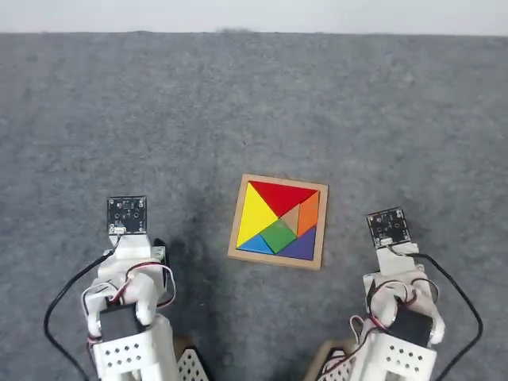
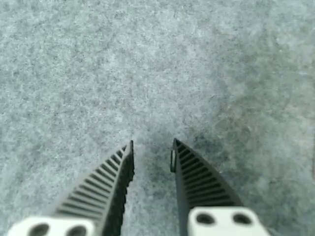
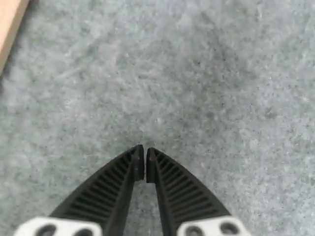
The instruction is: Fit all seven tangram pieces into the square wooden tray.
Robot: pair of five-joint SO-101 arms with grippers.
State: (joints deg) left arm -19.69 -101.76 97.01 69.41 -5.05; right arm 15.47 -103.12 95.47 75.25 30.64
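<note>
Square wooden tray (image 1: 286, 182) flat on grey carpet (image 1: 238, 103) between the arms, tangram pieces (image 1: 274, 221) packed inside — seemingly all seven. Left gripper (image 2: 151, 145) slightly parted over carpet; right gripper (image 3: 144, 150) pinched closed, empty, near the tray.

Table (image 1: 238, 103) under flat grey speckled felt; one square wooden tray (image 1: 238, 214) lies directly on it, just right of centre toward the near side, turned slightly askew, between the left arm base (image 1: 127, 349) and right arm base (image 1: 401, 349) at the near edge.
</note>
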